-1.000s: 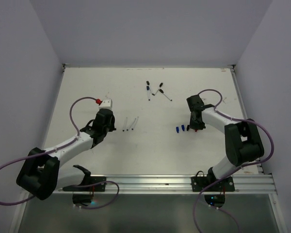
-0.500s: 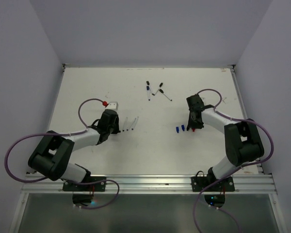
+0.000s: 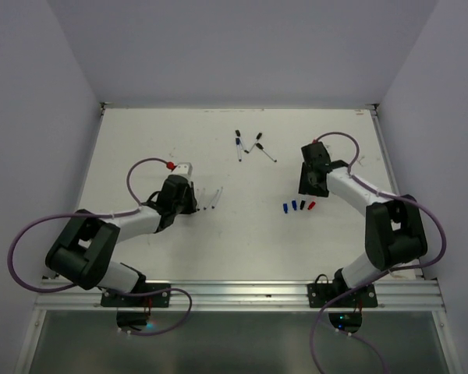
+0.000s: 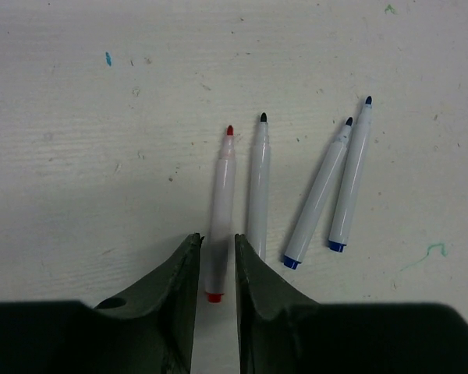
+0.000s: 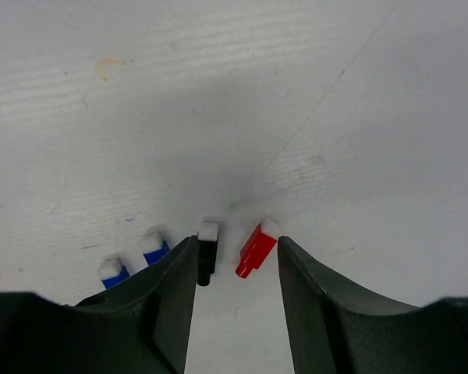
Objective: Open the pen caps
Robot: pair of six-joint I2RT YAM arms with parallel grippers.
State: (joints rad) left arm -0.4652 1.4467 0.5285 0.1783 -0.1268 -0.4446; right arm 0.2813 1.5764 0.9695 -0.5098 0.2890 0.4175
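White and scuffed, the table (image 3: 140, 148) bears everything loose on its surface. On the right side we see four detached pen caps in a short row: two blue caps (image 5: 154, 248), a black cap (image 5: 207, 253) and a red cap (image 5: 257, 249), each lying flat and slightly apart from its neighbour. The right gripper (image 5: 235, 269) hangs just above them with its jaws spread fairly wide. The black and red caps sit in the gap between the fingertips, and neither is gripped. The right arm is bent sharply at the elbow near the table's right edge, and its forearm angles back in toward the row.

On the left lie four uncapped pens, side by side with their tips pointing away from the wrist: a red-tipped pen (image 4: 221, 202), a black-tipped pen (image 4: 259, 187) and two blue-tipped pens (image 4: 339, 183). The left gripper (image 4: 216, 261) is low over the table. Its jaws are narrowly parted astride the tail end of the red-tipped pen, which rests on the surface. The left arm is folded low, its forearm stretched toward the pens.

At the far side we make out four more pens (image 3: 249, 145) in a loose cluster, too small to read in detail.
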